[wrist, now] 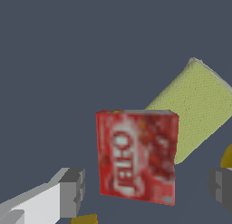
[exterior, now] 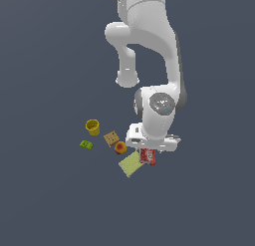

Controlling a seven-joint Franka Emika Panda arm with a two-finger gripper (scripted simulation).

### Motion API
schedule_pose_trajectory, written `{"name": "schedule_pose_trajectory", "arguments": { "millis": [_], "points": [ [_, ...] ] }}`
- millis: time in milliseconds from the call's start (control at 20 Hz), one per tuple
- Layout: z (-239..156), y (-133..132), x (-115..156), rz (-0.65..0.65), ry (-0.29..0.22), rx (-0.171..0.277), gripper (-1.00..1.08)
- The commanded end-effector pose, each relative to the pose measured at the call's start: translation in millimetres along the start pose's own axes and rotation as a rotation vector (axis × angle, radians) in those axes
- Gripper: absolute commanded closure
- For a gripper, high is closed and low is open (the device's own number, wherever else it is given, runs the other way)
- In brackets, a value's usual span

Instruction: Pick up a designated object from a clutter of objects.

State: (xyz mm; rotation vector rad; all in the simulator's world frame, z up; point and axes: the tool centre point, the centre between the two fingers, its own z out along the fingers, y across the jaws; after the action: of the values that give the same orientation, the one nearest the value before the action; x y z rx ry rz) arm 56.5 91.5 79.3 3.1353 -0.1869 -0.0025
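The red box (wrist: pixel 137 157) is bright red with white lettering and darker mottled red patches. The pad (wrist: pixel 195 107) behind it is pale yellow-green with a fine dotted texture. The cup (exterior: pixel 92 126) is yellow, the block (exterior: pixel 86 145) green, the square (exterior: pixel 111 138) tan with dark specks, the fruit (exterior: pixel 120 148) orange-red. The pincer (wrist: pixel 147 189) fingers are grey on a white arm. The surface (exterior: pixel 45 200) is plain dark slate blue.

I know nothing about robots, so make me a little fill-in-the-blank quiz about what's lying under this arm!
1. The flat box with white lettering between the tool's two grey fingers is coloured ____.
2. The flat square pad beside that box is pale yellow-____.
3. The small cup farthest from the box is ____.
4. The tool's jaws stand ____, touching nothing.

Missing words: red; green; yellow; open
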Motion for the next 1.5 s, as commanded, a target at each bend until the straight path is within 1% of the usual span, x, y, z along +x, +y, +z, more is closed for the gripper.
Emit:
{"name": "schedule_pose_trajectory", "arguments": {
  "millis": [0, 250, 650, 900, 950, 1450],
  "points": [
    [0, 0, 0, 0.0, 0.0, 0.0, -0.92],
    [9, 0, 0, 0.0, 0.0, 0.0, -0.92],
    [45, 0, -1, 0.002, 0.001, 0.001, -0.92],
    [52, -1, 0, 0.002, 0.001, 0.001, -0.92],
    [52, -1, 0, 0.002, 0.001, 0.001, 1.08],
    [51, -2, 1, 0.001, 0.003, 0.002, 1.08]
  ]
}}
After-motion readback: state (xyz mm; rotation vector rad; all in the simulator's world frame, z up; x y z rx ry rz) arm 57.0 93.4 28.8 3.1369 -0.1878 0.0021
